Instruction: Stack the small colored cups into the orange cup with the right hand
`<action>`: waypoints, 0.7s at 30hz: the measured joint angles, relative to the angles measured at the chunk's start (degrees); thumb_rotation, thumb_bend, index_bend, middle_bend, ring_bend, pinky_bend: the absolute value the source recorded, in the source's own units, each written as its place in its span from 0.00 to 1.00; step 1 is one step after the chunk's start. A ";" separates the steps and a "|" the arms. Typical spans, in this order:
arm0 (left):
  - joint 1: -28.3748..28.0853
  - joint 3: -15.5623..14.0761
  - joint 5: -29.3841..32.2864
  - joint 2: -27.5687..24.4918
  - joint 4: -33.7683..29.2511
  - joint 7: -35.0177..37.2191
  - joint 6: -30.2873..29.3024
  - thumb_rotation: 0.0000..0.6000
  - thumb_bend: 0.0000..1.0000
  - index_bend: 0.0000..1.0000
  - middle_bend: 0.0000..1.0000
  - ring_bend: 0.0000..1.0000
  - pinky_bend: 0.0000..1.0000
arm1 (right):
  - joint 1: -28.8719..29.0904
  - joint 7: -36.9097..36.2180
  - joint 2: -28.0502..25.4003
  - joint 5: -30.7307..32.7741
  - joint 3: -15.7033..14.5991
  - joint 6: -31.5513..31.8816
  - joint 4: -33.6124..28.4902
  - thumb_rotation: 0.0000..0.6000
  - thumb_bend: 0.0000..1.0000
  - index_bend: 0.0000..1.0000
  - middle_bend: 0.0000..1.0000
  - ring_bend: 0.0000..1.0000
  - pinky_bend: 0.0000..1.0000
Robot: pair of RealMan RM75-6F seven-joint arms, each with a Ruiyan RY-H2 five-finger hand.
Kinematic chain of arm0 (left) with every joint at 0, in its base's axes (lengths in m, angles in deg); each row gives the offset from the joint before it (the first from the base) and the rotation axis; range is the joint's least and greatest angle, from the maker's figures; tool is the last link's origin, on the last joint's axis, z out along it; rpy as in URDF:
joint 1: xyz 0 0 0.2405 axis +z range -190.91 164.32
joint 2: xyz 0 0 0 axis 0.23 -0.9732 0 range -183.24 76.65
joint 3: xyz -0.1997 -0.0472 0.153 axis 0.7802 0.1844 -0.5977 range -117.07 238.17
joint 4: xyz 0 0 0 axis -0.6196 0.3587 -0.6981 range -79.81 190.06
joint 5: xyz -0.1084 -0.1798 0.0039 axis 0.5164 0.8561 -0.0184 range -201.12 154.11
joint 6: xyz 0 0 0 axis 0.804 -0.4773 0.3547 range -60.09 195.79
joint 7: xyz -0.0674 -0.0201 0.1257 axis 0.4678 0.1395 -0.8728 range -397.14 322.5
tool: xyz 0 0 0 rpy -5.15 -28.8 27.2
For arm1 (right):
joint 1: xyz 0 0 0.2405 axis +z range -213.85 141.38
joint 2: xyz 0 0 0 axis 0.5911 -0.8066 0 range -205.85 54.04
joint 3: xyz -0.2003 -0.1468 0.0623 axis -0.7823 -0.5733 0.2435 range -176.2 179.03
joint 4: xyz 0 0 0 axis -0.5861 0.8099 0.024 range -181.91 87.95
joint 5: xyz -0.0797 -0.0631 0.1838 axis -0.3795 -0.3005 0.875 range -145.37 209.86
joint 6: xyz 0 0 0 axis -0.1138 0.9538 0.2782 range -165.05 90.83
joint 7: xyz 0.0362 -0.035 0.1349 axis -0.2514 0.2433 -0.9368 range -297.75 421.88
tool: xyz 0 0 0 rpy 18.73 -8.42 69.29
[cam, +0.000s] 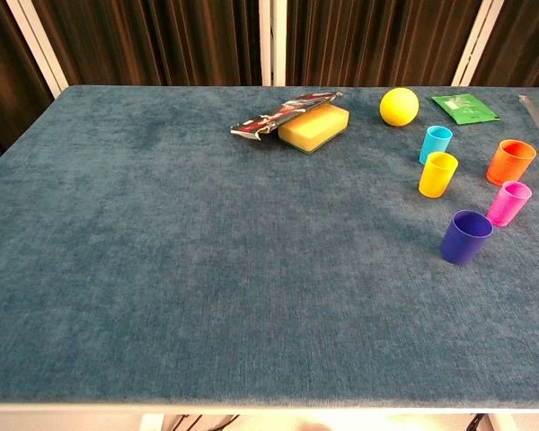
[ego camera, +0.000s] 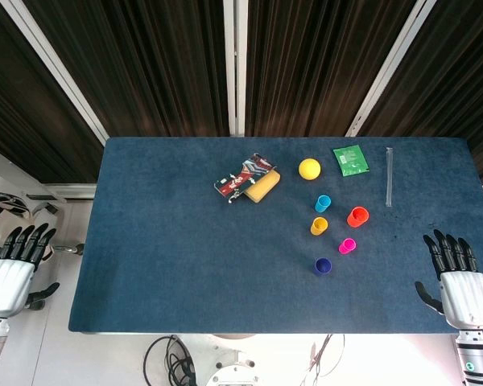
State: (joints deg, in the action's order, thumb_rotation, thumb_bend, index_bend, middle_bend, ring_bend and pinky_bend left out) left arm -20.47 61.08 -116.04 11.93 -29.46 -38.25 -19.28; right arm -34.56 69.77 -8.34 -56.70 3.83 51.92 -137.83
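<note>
Both hands sit at the near edge, outside the working cluster. The right hand (ego camera: pixel 459 277) rests at the near right corner of the table (ego camera: pixel 169 257), fingers extended and apart, holding nothing; this parks it on the same side as the cups, which suits a task assigned to that hand. The left hand (ego camera: pixel 14 269) hangs off the near left edge, likewise spread and empty, well apart from everything. All cups stand upright, mouths up, none nested, so stacking has not begun. Nearest is the blue cup (cam: pixel 466 236), then the pink cup (cam: pixel 508 203) just beside it to the right. Further back stand the yellow cup (cam: pixel 437 173) and the orange cup (cam: pixel 510 162), the receiving cup, toward the right edge. The cyan cup (cam: pixel 436 144) sits just behind the yellow one. Beyond lie a yellow ball (cam: pixel 399 106), a green packet (cam: pixel 464 108), a sponge (cam: pixel 314 126) touching a snack wrapper (cam: pixel 278 117), and a clear strip (ego camera: pixel 389 177).
</note>
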 measured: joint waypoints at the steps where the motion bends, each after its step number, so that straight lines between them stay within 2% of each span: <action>1: 0.02 0.00 0.08 0.01 -0.01 -0.02 0.04 1.00 0.03 0.00 0.02 0.00 0.00 | 0.07 0.07 0.04 0.12 0.04 -0.20 0.03 1.00 0.21 0.00 0.00 0.00 0.00; 13: 0.24 -0.27 -0.27 0.08 -0.90 -0.14 -0.32 1.00 0.03 0.00 0.02 0.00 0.00 | 0.59 0.11 -0.67 -0.49 -0.03 -0.91 -0.78 1.00 0.21 0.00 0.00 0.00 0.00; 21: 0.07 0.04 -0.38 0.53 -0.92 -1.40 -0.66 1.00 0.03 0.01 0.02 0.00 0.00 | 2.54 5.91 -1.67 -3.21 -1.20 -4.28 -3.63 1.00 0.22 0.00 0.01 0.00 0.00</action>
State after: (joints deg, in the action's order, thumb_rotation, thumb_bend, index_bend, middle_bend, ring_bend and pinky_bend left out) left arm -20.40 61.12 -116.43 12.46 -30.38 -39.66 -19.94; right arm -32.02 75.68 -10.00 -59.91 2.64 47.64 -141.46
